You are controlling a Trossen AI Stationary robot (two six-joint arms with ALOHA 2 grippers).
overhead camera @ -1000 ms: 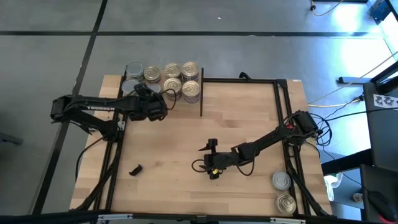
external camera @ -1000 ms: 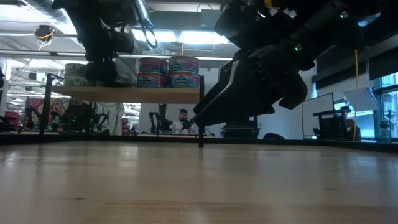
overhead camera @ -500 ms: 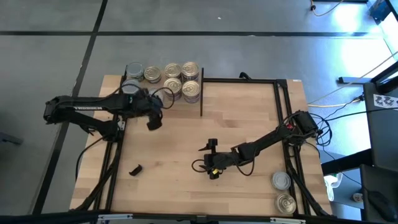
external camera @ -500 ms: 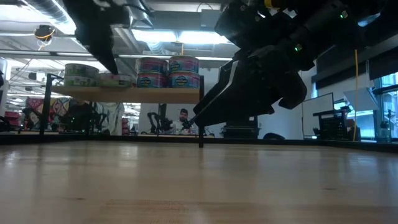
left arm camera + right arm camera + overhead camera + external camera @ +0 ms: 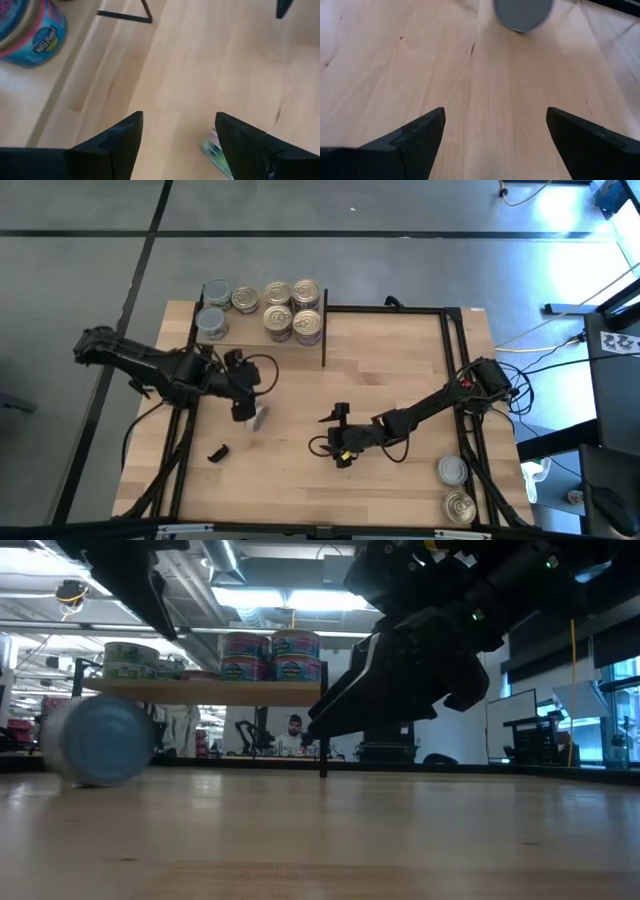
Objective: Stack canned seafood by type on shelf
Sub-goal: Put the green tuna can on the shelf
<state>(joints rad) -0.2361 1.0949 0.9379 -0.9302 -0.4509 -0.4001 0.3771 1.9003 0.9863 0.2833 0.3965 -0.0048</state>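
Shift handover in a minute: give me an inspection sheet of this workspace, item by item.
Surface: wooden tabletop, mostly bare.
Job's things: seven tins seen from above on the shelf, some stacked; one tin on its edge on the tabletop by the left gripper; two tins at the right near corner.
Clutter: small dark piece on the tabletop.
Grippers: left gripper open, empty, over the tabletop beside the tin on its edge; right gripper open, empty, mid-table.
Cables: loose cables beyond the right edge.
Surroundings: grey floor; person far behind in the low view.
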